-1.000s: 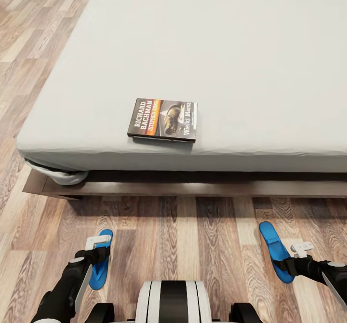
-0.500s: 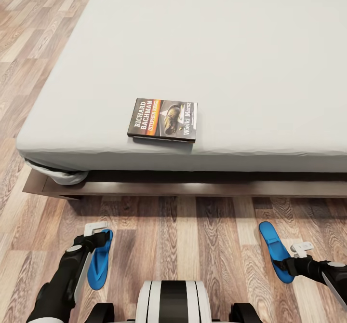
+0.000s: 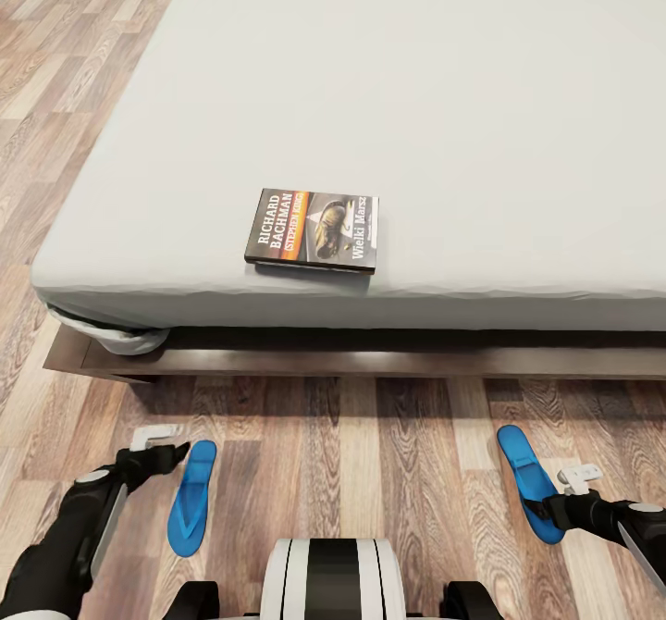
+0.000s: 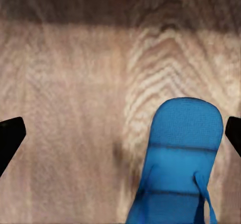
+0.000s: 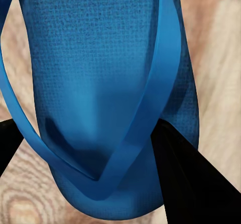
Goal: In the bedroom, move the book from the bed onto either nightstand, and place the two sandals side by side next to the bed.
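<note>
Nearest you, both sandals lie flat on the floor [image 3: 388, 453], on the near side of the bed [image 3: 416, 93] and well apart, one at each side of your base. Your right pincer [image 3: 566, 490] sits right over the right sandal [image 3: 527, 481]; in the wrist view its dark fingers [image 5: 191, 179] flank the strap, but you cannot tell whether they are clenched on it. Check for a firm hold on the strap before lifting, or the sandal may slip.

Your left pincer [image 3: 153, 444] is released, fingers spread wide, and hangs just outboard of the left sandal [image 3: 190, 500], touching nothing. Judging by that, the left sandal is best left as the fixed one: carry the right sandal across and set it parallel, toes away from the bed, just beside its mate.

Farther off, the book [image 3: 313, 229] rests cover up near the bed's front edge, within easy reach for later. No nightstand shows here.
</note>
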You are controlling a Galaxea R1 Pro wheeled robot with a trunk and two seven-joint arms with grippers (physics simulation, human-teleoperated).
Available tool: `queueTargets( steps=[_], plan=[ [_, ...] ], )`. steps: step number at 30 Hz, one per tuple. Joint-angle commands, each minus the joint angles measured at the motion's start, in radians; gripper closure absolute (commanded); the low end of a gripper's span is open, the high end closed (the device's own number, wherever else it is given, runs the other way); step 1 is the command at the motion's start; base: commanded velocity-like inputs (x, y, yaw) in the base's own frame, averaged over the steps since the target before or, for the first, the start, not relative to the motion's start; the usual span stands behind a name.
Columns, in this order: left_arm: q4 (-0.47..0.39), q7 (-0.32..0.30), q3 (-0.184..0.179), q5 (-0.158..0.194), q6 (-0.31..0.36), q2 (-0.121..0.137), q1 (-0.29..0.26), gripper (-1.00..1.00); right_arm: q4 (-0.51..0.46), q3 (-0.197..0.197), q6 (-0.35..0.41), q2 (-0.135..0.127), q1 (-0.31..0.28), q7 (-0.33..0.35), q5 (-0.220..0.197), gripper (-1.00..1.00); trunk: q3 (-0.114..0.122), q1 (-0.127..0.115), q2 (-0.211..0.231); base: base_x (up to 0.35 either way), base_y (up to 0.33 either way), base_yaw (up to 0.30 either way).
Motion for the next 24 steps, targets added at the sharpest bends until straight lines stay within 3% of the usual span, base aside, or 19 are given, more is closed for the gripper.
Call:
queueTargets(
  steps=[1,4,7,24],
  plan=[
    [-0.001,-0.045,0.034,-0.009,0.004,0.014,0.0,-1.0,-0.002,-0.004,0.009,0.0,0.0,0.004,0.0,1.0,-0.001,0.0,0.0,0.0,0.0,0.0],
    [-0.001,-0.096,0.122,-0.012,0.002,0.029,0.0,-1.0,-0.002,-0.004,0.009,0.001,0.0,0.004,0.0,1.0,-0.001,0.0,0.0,0.0,0.0,0.0],
    [-0.001,-0.109,0.151,-0.014,0.001,0.032,0.0,-1.0,-0.002,-0.004,0.009,0.001,0.0,0.004,0.0,1.0,-0.001,0.0,0.0,0.0,0.0,0.0],
    [-0.002,-0.114,0.161,-0.014,0.002,0.032,0.0,-1.0,-0.002,-0.004,0.009,0.0,0.0,0.004,0.0,1.0,-0.001,0.0,0.0,0.0,0.057,0.0]
  ],
)
